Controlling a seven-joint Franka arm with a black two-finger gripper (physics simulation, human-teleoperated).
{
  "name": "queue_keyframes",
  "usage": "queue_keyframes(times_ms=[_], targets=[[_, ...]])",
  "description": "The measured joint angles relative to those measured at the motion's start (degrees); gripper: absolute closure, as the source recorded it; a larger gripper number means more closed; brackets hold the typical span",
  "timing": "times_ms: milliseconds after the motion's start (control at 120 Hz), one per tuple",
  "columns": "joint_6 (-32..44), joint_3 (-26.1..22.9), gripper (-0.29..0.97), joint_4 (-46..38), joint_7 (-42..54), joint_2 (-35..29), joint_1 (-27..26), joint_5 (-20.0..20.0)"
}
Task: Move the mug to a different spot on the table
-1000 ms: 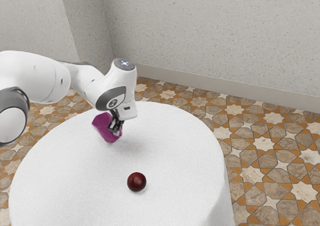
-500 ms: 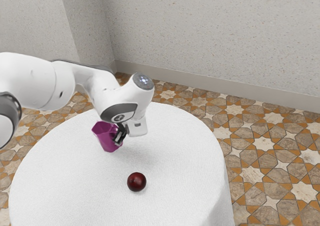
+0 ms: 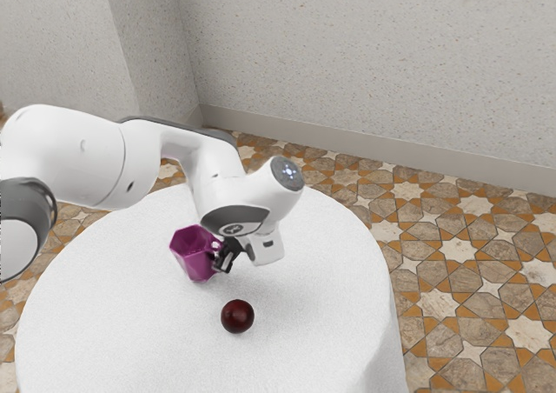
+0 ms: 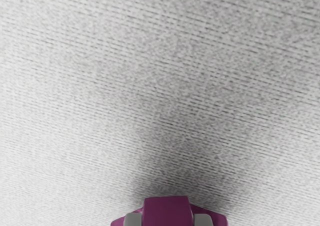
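Note:
The magenta faceted mug (image 3: 195, 252) hangs tilted just above the white round table (image 3: 130, 323), near its middle. My black gripper (image 3: 223, 256) is shut on the mug's handle, on the side toward the exterior view's right. In the wrist view the mug (image 4: 167, 212) is a magenta shape right under my hand, with its shadow on the white cloth ahead of it.
A dark red ball (image 3: 237, 316) lies on the table a little nearer the front than the mug. The table's edge curves off at the exterior view's right, above a patterned tile floor (image 3: 469, 263). Grey walls stand behind.
My arm has carried the mug toward the exterior view's right and slightly forward over the table, closer to the red ball. The ball has not moved.

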Motion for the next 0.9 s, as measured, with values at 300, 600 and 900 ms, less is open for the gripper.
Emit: queue_keyframes(times_ms=[300, 600, 900], targets=[[-0.3, -0.15, 0.77, 1.24, -4.82, 1.77, -1.34, 0.33], [0.54, -0.12, 0.34, 2.94, -6.8, 2.03, -1.32, -2.86], [0.46, -0.38, 0.1, 10.74, -7.56, -2.37, -2.74, -11.07]])
